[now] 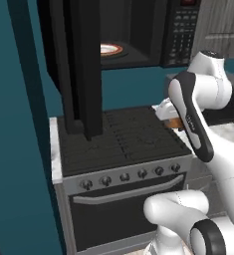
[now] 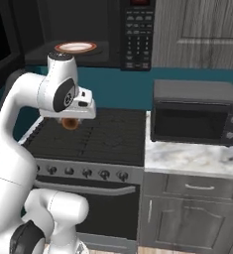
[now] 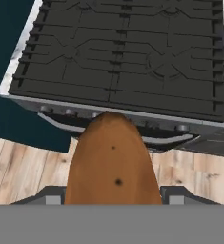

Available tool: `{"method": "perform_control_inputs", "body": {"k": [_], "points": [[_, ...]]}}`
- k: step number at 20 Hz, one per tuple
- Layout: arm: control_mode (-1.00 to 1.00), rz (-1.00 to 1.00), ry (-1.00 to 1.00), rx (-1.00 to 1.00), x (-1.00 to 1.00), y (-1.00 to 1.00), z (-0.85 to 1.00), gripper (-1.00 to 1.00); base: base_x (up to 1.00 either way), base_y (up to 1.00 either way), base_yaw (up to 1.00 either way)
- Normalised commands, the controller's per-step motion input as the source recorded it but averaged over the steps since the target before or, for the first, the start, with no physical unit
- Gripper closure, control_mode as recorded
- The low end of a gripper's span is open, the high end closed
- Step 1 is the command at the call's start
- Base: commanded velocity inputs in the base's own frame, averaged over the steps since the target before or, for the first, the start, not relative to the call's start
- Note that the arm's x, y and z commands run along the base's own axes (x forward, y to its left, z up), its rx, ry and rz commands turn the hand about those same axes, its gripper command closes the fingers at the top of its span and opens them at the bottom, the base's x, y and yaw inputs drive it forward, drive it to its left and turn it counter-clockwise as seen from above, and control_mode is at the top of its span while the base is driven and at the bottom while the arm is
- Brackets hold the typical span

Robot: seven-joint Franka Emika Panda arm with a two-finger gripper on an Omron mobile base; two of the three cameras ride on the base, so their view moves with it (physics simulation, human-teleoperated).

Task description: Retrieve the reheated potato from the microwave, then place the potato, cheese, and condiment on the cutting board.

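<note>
A: Potato sits clamped in the pincer, out of the microwave, whose door hangs open up and left of it.

B: So retrieval looks done. Next?

A: Carrying it to the cutting board. Stove lies ahead of the pincer. Potato is tan-brown, rounded, speckled with dark eyes.

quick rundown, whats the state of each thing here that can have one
microwave: door swung open
plate: inside the microwave, nothing on it
potato: out of the microwave, held in front of the stove
gripper: shut on the potato
toaster oven: door closed
oven: door closed
</note>
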Motion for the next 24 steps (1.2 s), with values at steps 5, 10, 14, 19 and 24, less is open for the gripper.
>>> {"method": "perform_control_inputs", "body": {"k": [5, 10, 14, 19, 24], "points": [[1.0, 0.0, 0.0, 0.0, 0.0, 0.0, 0.0, 1.0, 0.15, -0.74, -0.07], [1.0, 0.0, 0.0, 0.0, 0.0, 0.0, 0.0, 1.0, 0.18, -0.77, -0.01], [1.0, 0.0, 0.0, 0.0, 0.0, 0.0, 0.0, 1.0, 0.25, -0.78, 0.0], [1.0, 0.0, 0.0, 0.0, 0.0, 0.0, 0.0, 1.0, 0.32, -0.72, 0.0], [1.0, 0.0, 0.0, 0.0, 0.0, 0.0, 0.0, 1.0, 0.33, -0.71, 0.0]]}}
